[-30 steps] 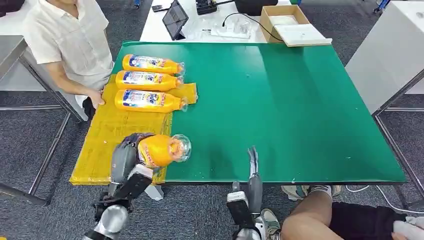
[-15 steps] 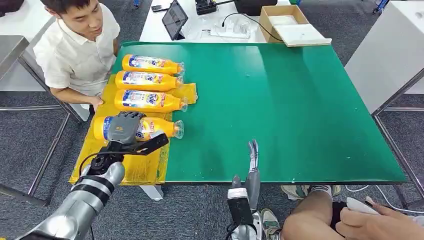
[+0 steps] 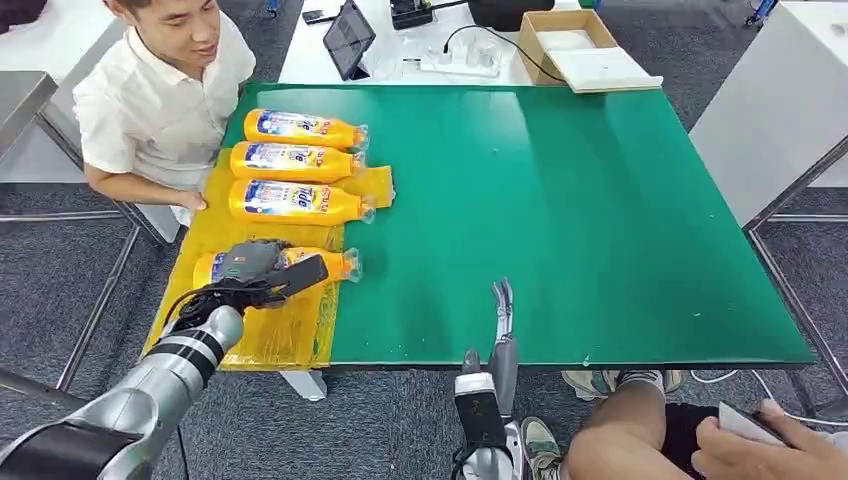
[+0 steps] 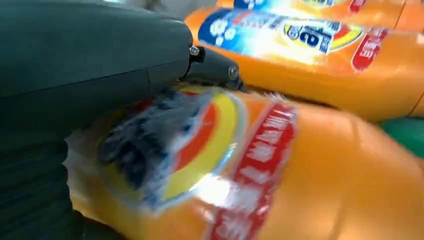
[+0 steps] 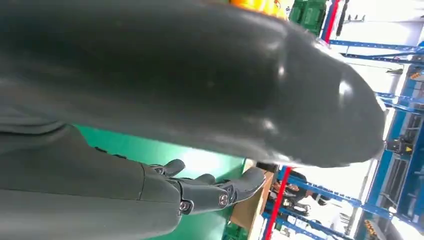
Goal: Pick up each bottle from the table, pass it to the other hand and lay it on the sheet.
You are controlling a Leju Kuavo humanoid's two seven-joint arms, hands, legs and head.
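Three orange bottles [image 3: 297, 129], [image 3: 293, 160], [image 3: 295, 202] lie side by side on the yellow sheet [image 3: 255, 335] at the green table's left. A fourth orange bottle [image 3: 335, 265] lies on the sheet just in front of them, and my left hand [image 3: 252, 266] is letting go of it from above around its label. In the left wrist view this bottle [image 4: 310, 190] sits under my thumb [image 4: 100, 60], with a neighbouring bottle [image 4: 310, 45] beside it. My right hand [image 3: 503, 312] stands at the table's front edge, fingers straight and holding nothing; its fingers [image 5: 210, 192] show over the green top.
A person in a white shirt [image 3: 160, 100] sits at the table's left, one hand [image 3: 190, 203] at the sheet's edge. Another person's knee [image 3: 625, 430] is at the front right. The green table [image 3: 580, 210] spreads to the right. A box [image 3: 570, 40] and tablet [image 3: 350, 38] sit behind.
My left hand swung the bottle from end-on at the sheet's front edge to lying sideways, then brought it down onto the sheet. The person leaned in. My right hand barely moved.
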